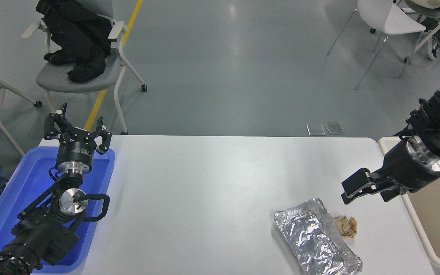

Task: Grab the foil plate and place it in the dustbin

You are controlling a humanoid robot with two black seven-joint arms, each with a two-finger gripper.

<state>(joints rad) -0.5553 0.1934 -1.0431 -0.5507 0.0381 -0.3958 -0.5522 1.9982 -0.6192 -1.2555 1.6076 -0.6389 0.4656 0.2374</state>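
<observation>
Head view showed the right gripper [365,190] open and empty, foil plate [315,238] below-left of it, dustbin [418,236] rim just right.

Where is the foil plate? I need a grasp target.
The foil plate lies on the table's near right, beside the paper ball, left of the dustbin.

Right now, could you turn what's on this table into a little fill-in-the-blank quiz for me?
1. The foil plate lies on the ____ table.
2. Beside the plate sits a crumpled ____ ball.
3. The left gripper hangs over a ____ tray.
4. The right gripper, near the dustbin, holds ____.

Missing words: white; paper; blue; nothing
</observation>
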